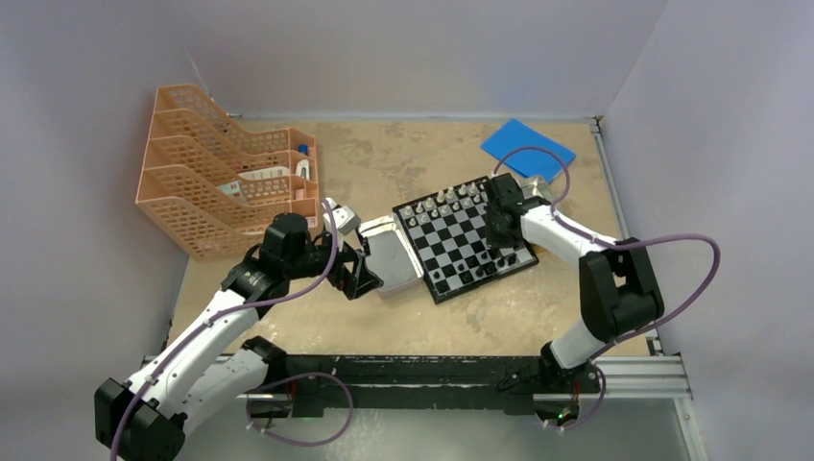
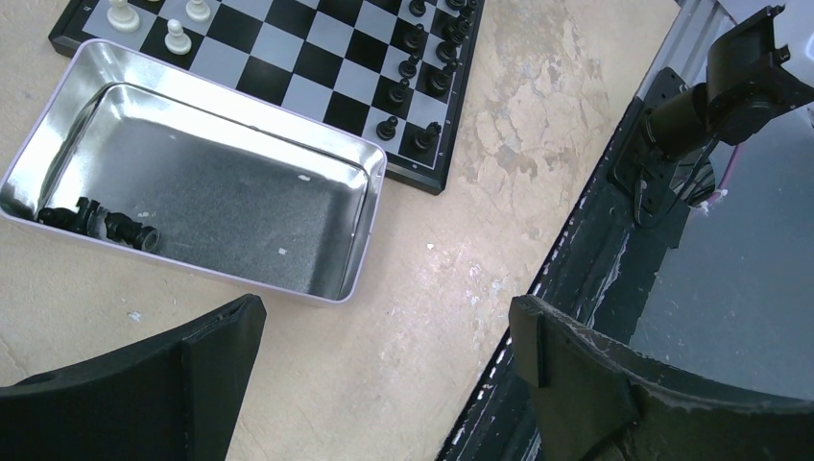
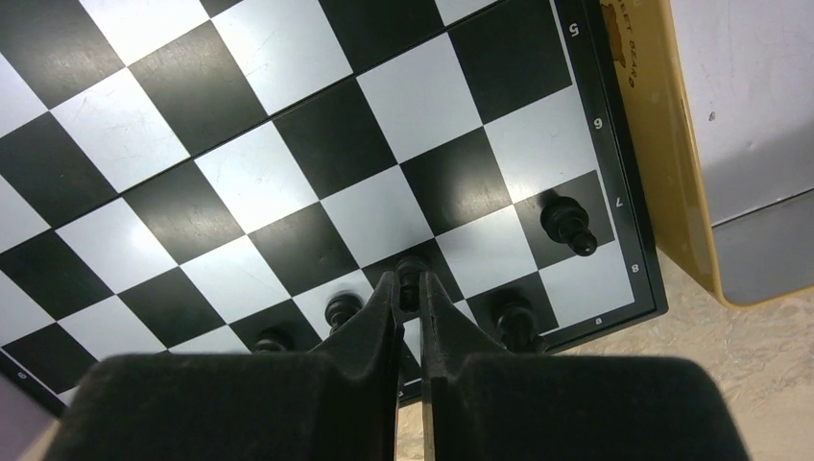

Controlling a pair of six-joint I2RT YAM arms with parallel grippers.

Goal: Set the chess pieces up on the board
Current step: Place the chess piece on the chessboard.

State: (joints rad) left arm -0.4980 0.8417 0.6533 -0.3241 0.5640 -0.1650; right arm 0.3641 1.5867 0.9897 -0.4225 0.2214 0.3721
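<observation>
The small square chessboard (image 1: 451, 252), glossy black and white squares inside a black border, lies slightly askew in the middle of the mottled tan counter (image 1: 384, 154). Silvery-white chess pieces (image 1: 451, 197) stand in rows along its far side. Black chess pieces (image 2: 415, 91), round-headed and shiny, line the side nearer the arms.

The right pincer (image 3: 410, 285), two matte black tapered fingers, is clenched on one tiny black piece (image 3: 411, 263) over a dark square close to the board's corner. Other black pieces stand just beside it; whether the gripped one touches the board cannot be told.

Just beside the board's left edge sits a shallow rectangular silver metal tin (image 2: 230, 202) with rounded corners and a dull, reflective floor. A few loose black pieces (image 2: 101, 223) lie tumbled in one corner of it.

The left pincer (image 2: 384, 317) hangs over bare counter near the tin, its broad black fingers spread wide, released, with nothing between them.

An orange plastic mesh tiered tray (image 1: 206, 173) stands at the far left, and a flat blue pad (image 1: 528, 147) lies at the far right.
</observation>
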